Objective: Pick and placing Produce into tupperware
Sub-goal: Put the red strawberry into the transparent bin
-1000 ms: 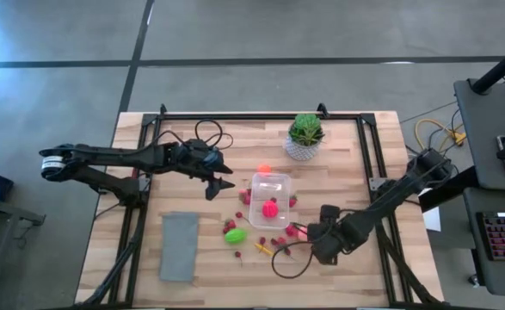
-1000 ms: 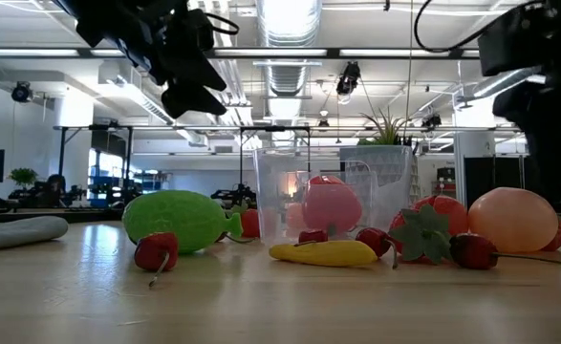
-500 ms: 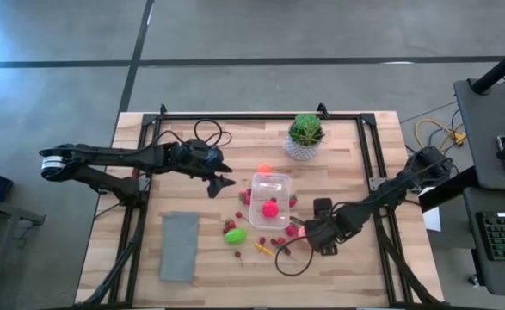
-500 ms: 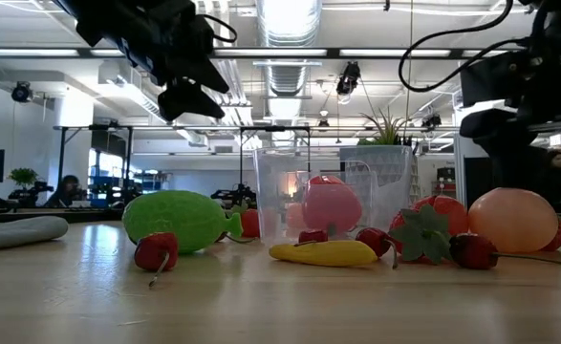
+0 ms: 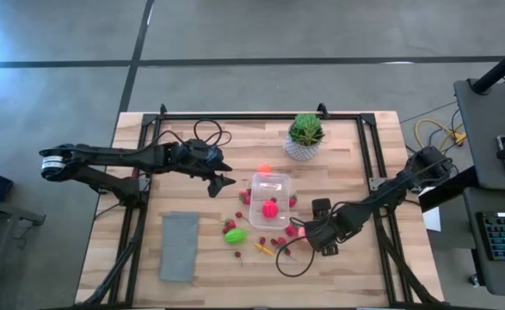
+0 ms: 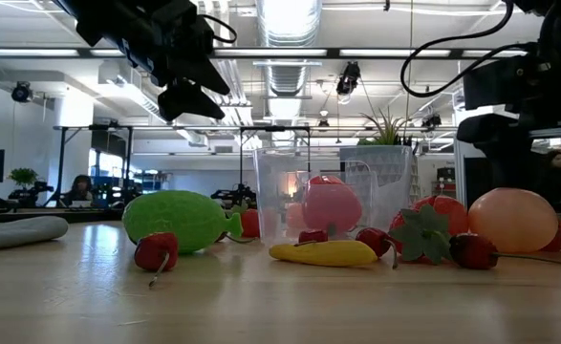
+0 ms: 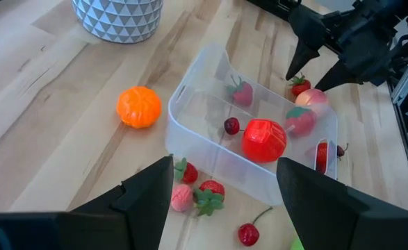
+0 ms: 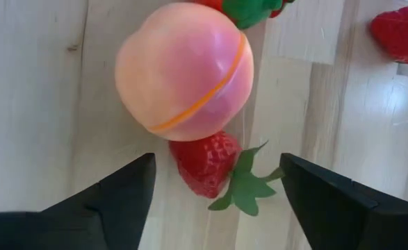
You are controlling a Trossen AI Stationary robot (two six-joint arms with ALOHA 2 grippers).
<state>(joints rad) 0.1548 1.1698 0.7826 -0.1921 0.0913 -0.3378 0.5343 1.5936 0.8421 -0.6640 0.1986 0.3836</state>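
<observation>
The right gripper (image 5: pixel 307 233), fingers spread and empty, has slid in toward the peach (image 8: pixel 184 69) and strawberry (image 8: pixel 205 165) at the tupperware's (image 5: pixel 269 198) four o'clock, readying a grasp, while the open left gripper (image 5: pixel 220 183) waits at its nine o'clock.

1. Looking like an open-plan robotics lab: exposed ducts (image 6: pixel 290 67) and strip lights are running across the ceiling.
2. A wooden table (image 5: pixel 200 267) is sitting on polished concrete.
3. A person (image 6: pixel 79 186) is sitting at a far desk.
</observation>
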